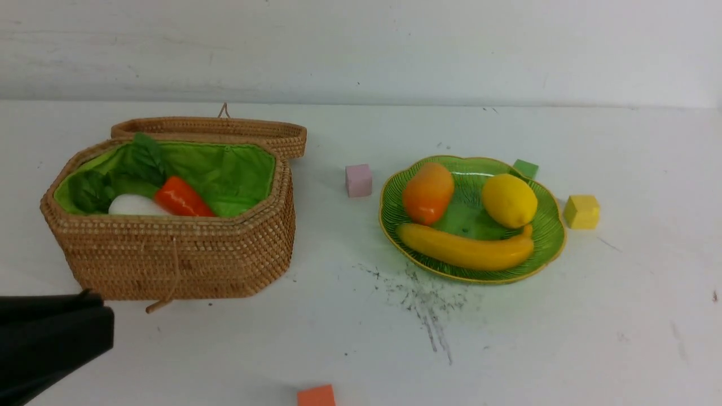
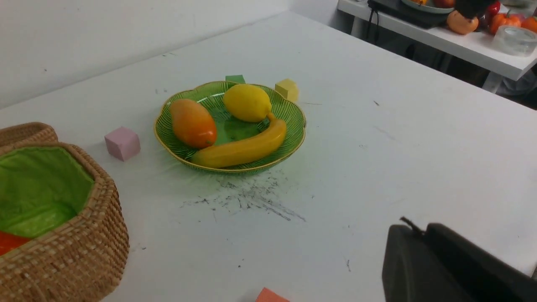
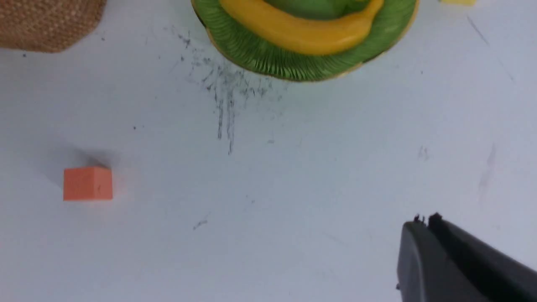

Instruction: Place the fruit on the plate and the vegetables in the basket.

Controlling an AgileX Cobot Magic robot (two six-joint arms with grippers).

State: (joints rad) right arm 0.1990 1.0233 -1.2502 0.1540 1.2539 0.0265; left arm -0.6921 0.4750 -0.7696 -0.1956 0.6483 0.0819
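Basket (image 1: 186, 254) stood on the left half of the white table (image 1: 564, 338), its hinged lid (image 1: 225, 128) swung back behind it and the green lining (image 1: 231, 169) showing. Inside lay the carrot (image 1: 181, 197), leaning against the white radish (image 1: 134, 205), with dark leaves (image 1: 135, 166) piled behind them; the gourd's body could not be made out among those leaves.

Next in size, the plate (image 1: 550, 237) sat well apart from the basket, on the right half of the table. It held all three fruits: the banana (image 1: 465, 251) along the near rim, the mango (image 1: 428, 192) at the back left, and the lemon (image 1: 509, 201) at the back right, touching the banana's tip.

At the lower left of the front view the left gripper (image 1: 90, 296) hung just before the basket, fingers pressed together and holding nothing. The right gripper (image 3: 423, 220) appeared only in its own wrist view, over bare table near the plate, its fingers likewise pressed together and empty.

Four small cubes lay around: a yellow cube (image 1: 581, 211) right of the plate, a pink cube (image 1: 359, 180) between basket and plate, a green cube (image 1: 525, 168) behind the plate's far rim, and an orange cube (image 1: 316, 396) at the near edge.
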